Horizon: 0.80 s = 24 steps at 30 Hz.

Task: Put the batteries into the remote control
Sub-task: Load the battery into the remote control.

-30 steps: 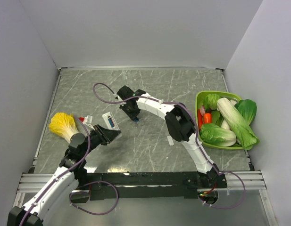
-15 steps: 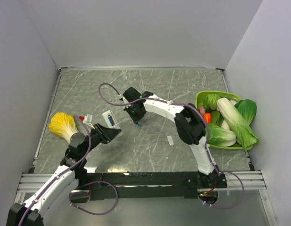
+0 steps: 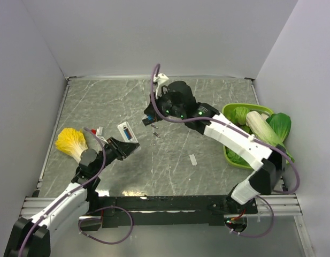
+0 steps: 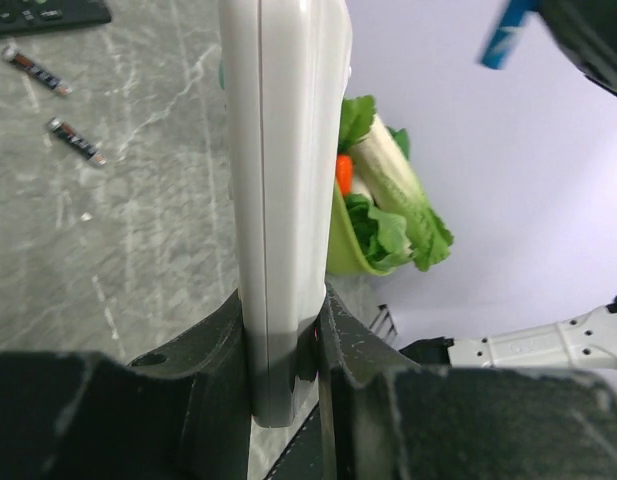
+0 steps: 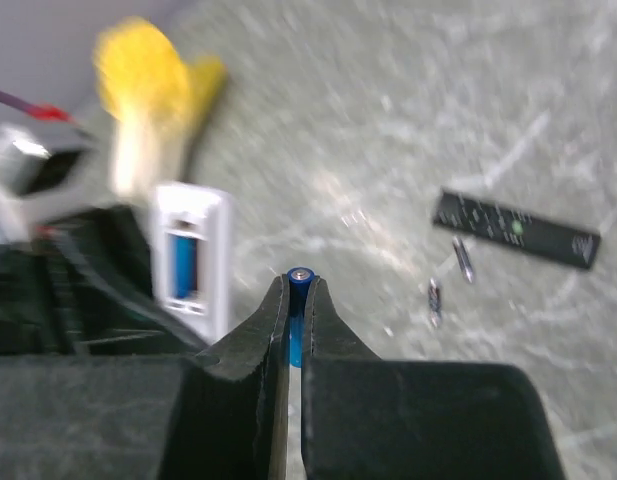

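Note:
My left gripper [image 3: 127, 146] is shut on the lower end of the white remote [image 3: 128, 131] and holds it off the table. In the left wrist view the remote [image 4: 283, 180] stands edge-on between the fingers [image 4: 213, 340]. In the right wrist view its open compartment [image 5: 185, 262] faces up with one blue battery in it. My right gripper [image 3: 149, 119] hangs high, right of the remote, shut on the second blue battery [image 5: 296, 310], whose silvery end sticks out past the fingertips. That battery also shows in the left wrist view [image 4: 506, 35].
A black remote [image 5: 515, 228] and two small dark batteries [image 5: 463, 258] lie on the marble table [image 3: 100, 101]. A yellow cabbage [image 3: 70, 142] lies at the left. A green basket [image 3: 229, 110] of vegetables stands at the right. A small white cover [image 3: 193, 159] lies mid-table.
My right arm has risen from low over the table to high above it, with the blue battery in its jaws. My left gripper still holds the white remote in about the same place.

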Each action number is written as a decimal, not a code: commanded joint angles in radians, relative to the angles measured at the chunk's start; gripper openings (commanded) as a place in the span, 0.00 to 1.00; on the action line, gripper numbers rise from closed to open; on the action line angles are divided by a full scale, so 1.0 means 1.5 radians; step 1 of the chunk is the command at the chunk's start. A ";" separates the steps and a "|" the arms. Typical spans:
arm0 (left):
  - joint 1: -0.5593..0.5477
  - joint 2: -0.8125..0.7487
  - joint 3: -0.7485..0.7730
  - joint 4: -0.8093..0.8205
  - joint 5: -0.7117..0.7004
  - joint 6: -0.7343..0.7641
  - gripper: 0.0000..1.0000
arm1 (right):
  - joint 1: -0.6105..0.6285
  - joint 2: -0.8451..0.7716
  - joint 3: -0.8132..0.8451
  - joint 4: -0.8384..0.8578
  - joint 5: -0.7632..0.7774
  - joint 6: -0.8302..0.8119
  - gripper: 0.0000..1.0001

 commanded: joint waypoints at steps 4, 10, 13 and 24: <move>0.003 0.054 0.037 0.178 0.046 -0.063 0.02 | 0.060 -0.082 -0.086 0.219 -0.010 0.042 0.00; 0.003 0.048 0.056 0.185 0.050 -0.071 0.02 | 0.100 -0.087 -0.127 0.303 0.047 0.045 0.00; 0.003 0.036 0.062 0.179 0.049 -0.071 0.02 | 0.113 -0.074 -0.124 0.308 0.061 0.043 0.00; 0.003 0.021 0.074 0.161 0.049 -0.088 0.02 | 0.141 -0.042 -0.121 0.345 0.068 0.008 0.00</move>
